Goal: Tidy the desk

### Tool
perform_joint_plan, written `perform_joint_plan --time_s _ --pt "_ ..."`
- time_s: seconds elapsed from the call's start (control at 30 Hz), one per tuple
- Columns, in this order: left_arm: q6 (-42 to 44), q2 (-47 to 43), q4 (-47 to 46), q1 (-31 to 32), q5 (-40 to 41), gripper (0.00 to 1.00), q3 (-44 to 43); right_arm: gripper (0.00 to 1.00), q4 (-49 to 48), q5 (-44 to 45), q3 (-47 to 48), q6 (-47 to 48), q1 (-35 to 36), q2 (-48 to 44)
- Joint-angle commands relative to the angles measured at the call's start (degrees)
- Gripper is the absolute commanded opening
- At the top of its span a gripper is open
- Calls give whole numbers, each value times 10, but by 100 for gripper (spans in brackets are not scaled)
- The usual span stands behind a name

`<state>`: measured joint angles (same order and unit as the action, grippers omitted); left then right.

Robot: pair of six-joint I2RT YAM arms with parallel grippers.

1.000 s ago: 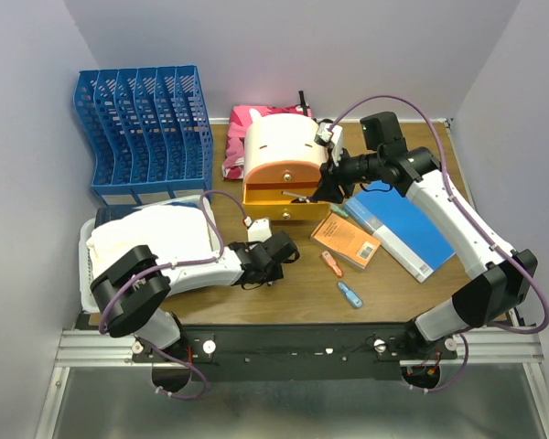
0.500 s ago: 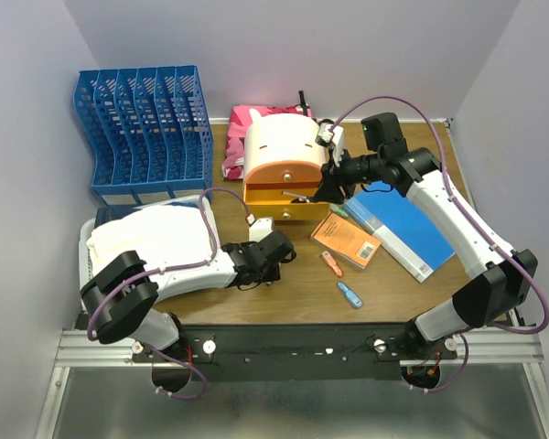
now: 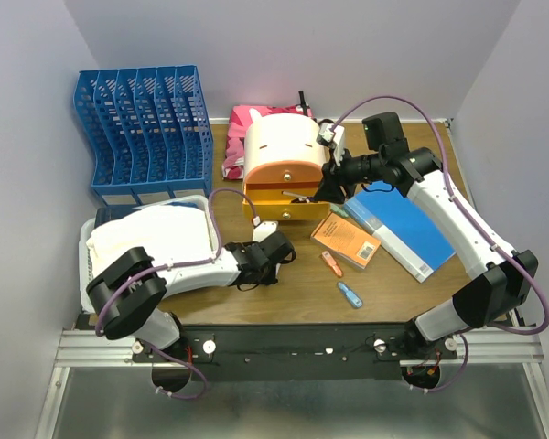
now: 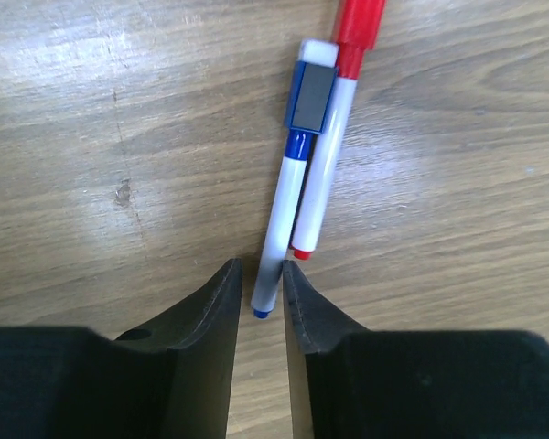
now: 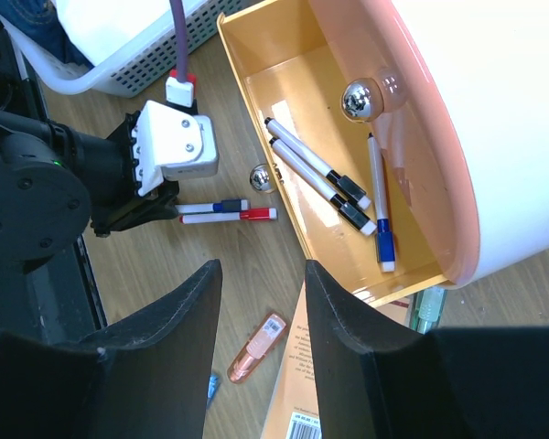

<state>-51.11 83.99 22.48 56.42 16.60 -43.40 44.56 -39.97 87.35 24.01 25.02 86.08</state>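
On the brown desk (image 3: 302, 297) a blue-capped marker (image 4: 288, 210) and a red-capped marker (image 4: 334, 137) lie side by side. My left gripper (image 4: 261, 293) is low over the desk. Its jaws stand narrowly on either side of the blue marker's tail end, with a sliver of gap still showing on the left. The right wrist view shows the same pair of markers (image 5: 224, 211) just past the left gripper (image 5: 169, 208). My right gripper (image 5: 261, 270) hangs open and empty above the pulled-out yellow drawer (image 5: 284, 101) of the white and orange drawer unit (image 3: 279, 155). Three markers lie in that drawer.
A blue file rack (image 3: 142, 128) stands at the back left, and a white basket with cloth (image 3: 146, 238) sits in front of it. An orange book (image 3: 346, 240), a blue folder (image 3: 403, 229), a peach tube (image 3: 331, 263) and a small blue item (image 3: 349, 294) lie to the right.
The left gripper's jaws have narrowed around the blue marker's end, and the left arm has shifted slightly. The right arm has not moved.
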Motion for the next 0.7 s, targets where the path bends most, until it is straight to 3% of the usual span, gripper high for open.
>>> perform_joint_plan --time_s 0.0,0.17,0.4,0.67 --pt "15 26 6 -2 -9 32 -2 50 -8 -13 -2 -5 -5 -8" --pt "33 54 13 -2 -10 29 -16 50 -8 -14 -3 -5 -7 -7" --pt "60 48 35 -1 4 5 -22 50 -7 -15 -1 -5 -10 -7" --pt "145 -78 24 -1 -21 0 -10 50 18 -41 -6 22 -11 -7"
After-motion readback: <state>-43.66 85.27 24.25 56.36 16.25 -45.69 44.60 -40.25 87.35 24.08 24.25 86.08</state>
